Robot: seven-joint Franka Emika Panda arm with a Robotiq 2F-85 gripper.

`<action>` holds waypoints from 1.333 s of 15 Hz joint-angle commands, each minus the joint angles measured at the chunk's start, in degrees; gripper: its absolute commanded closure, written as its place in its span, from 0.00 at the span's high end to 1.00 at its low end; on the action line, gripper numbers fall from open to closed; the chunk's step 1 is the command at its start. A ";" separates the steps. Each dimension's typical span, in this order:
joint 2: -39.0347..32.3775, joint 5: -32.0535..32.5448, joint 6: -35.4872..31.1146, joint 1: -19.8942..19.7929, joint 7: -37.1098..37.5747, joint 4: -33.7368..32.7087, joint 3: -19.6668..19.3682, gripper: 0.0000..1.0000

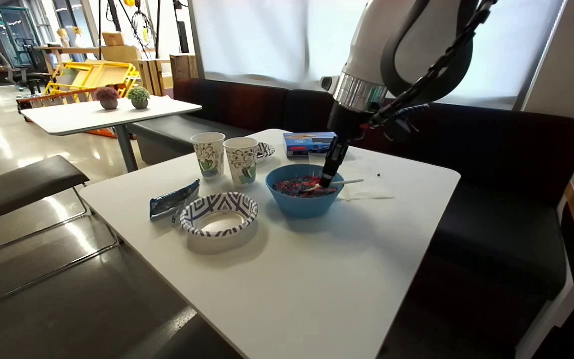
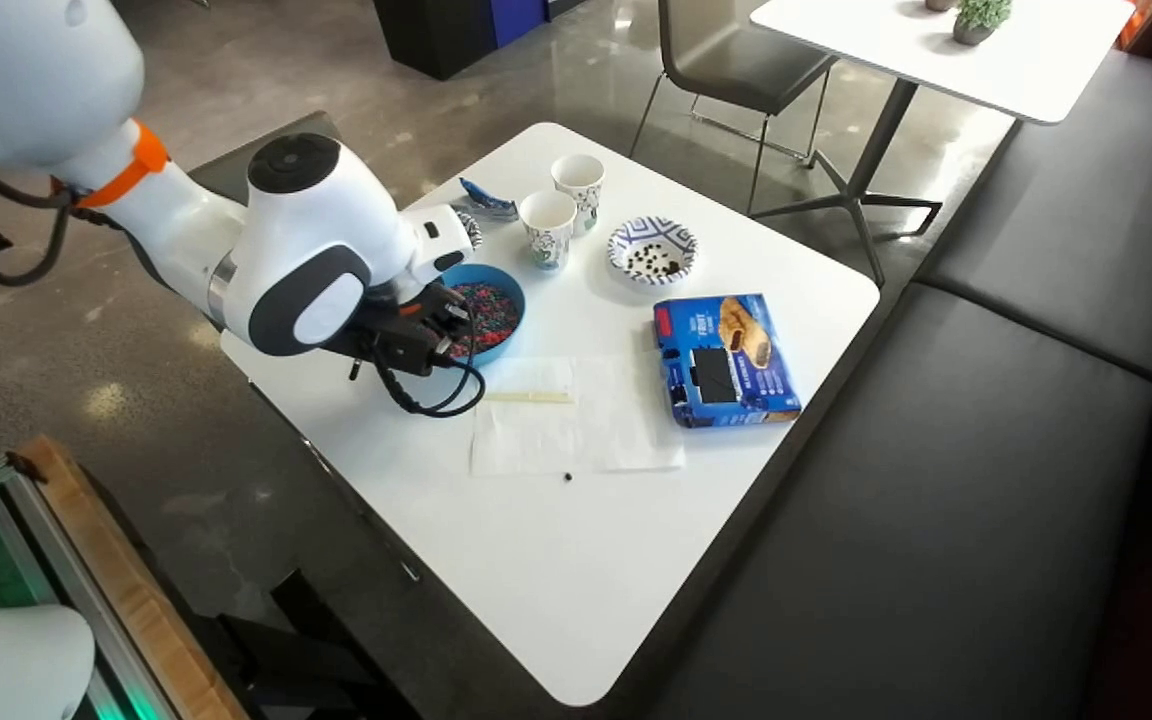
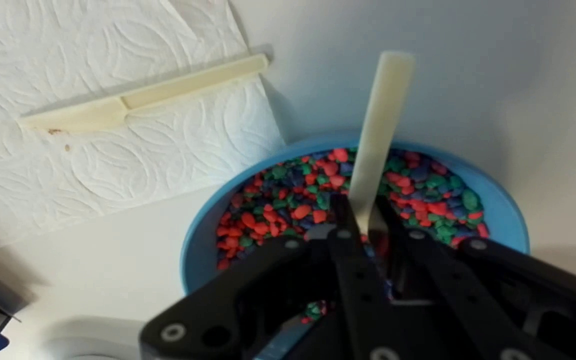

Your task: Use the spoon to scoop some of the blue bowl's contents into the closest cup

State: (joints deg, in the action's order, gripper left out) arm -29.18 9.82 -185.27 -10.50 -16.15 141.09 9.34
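The blue bowl (image 1: pixel 303 207) stands on the table, and shows also in the wrist view (image 3: pixel 505 220). Small red, green and dark blue pieces, its contents (image 3: pixel 273 215), fill it. My gripper (image 1: pixel 325 183) points down into the bowl. In the wrist view its fingertips (image 3: pixel 361 210) are closed on the pale spoon's handle (image 3: pixel 380 125), which slants up past the rim. In an exterior view the spoon's (image 1: pixel 348 182) other end touches the contents; the fingers hide part of it. The closest cup (image 1: pixel 241 162) stands upright beside the bowl, and shows also in an exterior view (image 2: pixel 547 228).
Another paper cup (image 1: pixel 210 154) stands beside the closest cup. A patterned bowl (image 1: pixel 219 222) and a wrapper (image 1: pixel 173 200) lie near. Another patterned bowl (image 2: pixel 653 250) holds dark bits. A blue box (image 2: pixel 726 360), a paper towel (image 2: pixel 586 440) and a pale knife (image 3: pixel 168 95) lie around.
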 commanded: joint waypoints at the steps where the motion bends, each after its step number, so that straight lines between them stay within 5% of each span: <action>1: 1.28 2.91 -2.63 -4.58 -0.74 3.36 2.95 0.03; 5: 2.48 4.70 -4.96 -7.21 0.18 5.17 4.37 0.03; 15: 14.94 4.28 -10.75 -0.70 3.13 12.09 -0.39 0.03; 16: 15.64 4.54 -8.33 -5.46 3.78 12.06 4.83 0.03; 17: 12.25 5.23 -10.85 -1.04 3.38 9.82 -0.27 0.03; 18: 12.98 3.28 -10.58 -2.68 1.66 10.12 1.98 0.14; 20: 12.91 5.14 -10.72 -0.27 3.52 9.94 -0.88 0.14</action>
State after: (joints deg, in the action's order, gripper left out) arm -16.25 13.15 -195.85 -12.41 -14.47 151.15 10.39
